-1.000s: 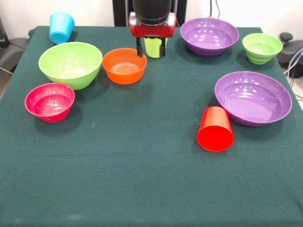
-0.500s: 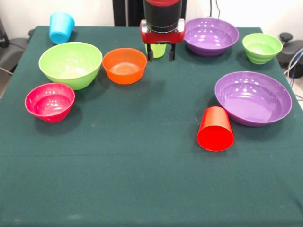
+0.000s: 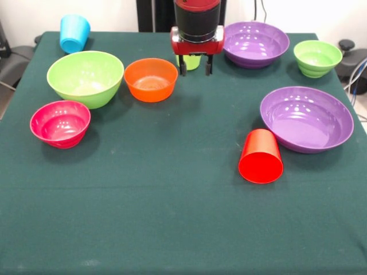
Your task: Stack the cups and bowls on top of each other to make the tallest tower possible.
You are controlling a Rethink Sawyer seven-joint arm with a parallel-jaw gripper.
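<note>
Stacking not begun: we count no piece resting on another.

Front view: the large lime bowl [image 3: 85,77], orange bowl [image 3: 151,79], pink bowl [image 3: 59,123], two purple bowls [image 3: 306,118] [image 3: 254,43] and small green bowl [image 3: 317,58] sit separately on the desk [image 3: 172,217]; the red cup [image 3: 261,156] and blue cup [image 3: 74,33] lie tipped. The hand [image 3: 195,71] hangs spread and empty in front of the lime cup [image 3: 192,61]. Against the frame one second back, we see the hand shifted toward the purple bowl and a little lower in the view; since half a second back, almost nothing has moved.
</note>
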